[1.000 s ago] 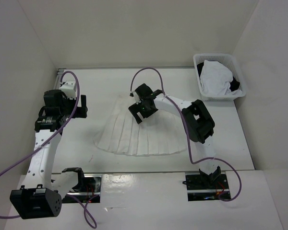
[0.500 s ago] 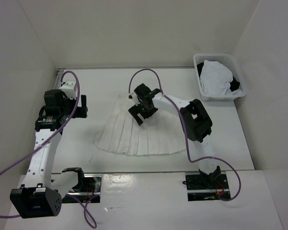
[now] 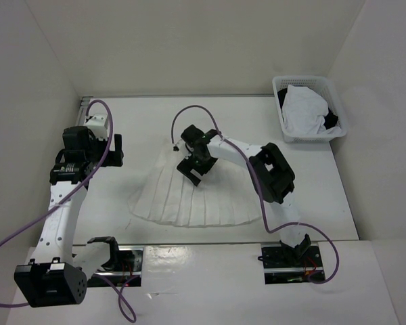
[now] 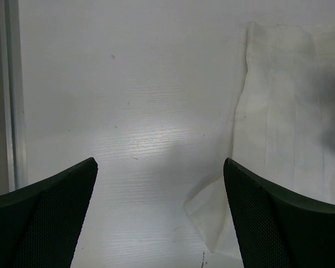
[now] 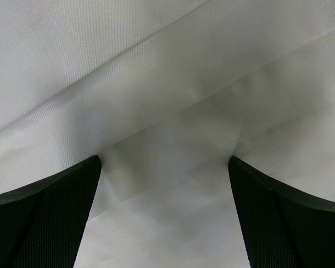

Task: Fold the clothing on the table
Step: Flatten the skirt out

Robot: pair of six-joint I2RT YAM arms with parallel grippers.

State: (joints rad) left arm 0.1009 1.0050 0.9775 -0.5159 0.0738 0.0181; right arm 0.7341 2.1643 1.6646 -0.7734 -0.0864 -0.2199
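Observation:
The clothing [image 3: 189, 203], a white pleated skirt, lies fanned out on the table [image 3: 142, 122], narrow waist far and wide hem near. My right gripper [image 3: 193, 170] is down on its upper middle, jaws open. In the right wrist view the right gripper [image 5: 164, 159] stands open with its tips against the pleated clothing [image 5: 167, 84], which fills the frame. My left gripper [image 3: 117, 150] hovers open over bare table, left of the skirt. The left wrist view shows the left gripper [image 4: 159, 162] open, with the clothing's left edge [image 4: 285, 100] at right, beside the right finger [image 4: 279, 223].
A white basket [image 3: 281, 101] at the far right corner holds a bulky plain white cloth [image 3: 304, 108] and something dark. White walls stand on the left, back and right. A grey edge strip [image 4: 11, 84] runs along the table's left side.
My right gripper has slid left and toward the near edge on the skirt, and the skirt has shifted a little left with it. The left arm has not moved.

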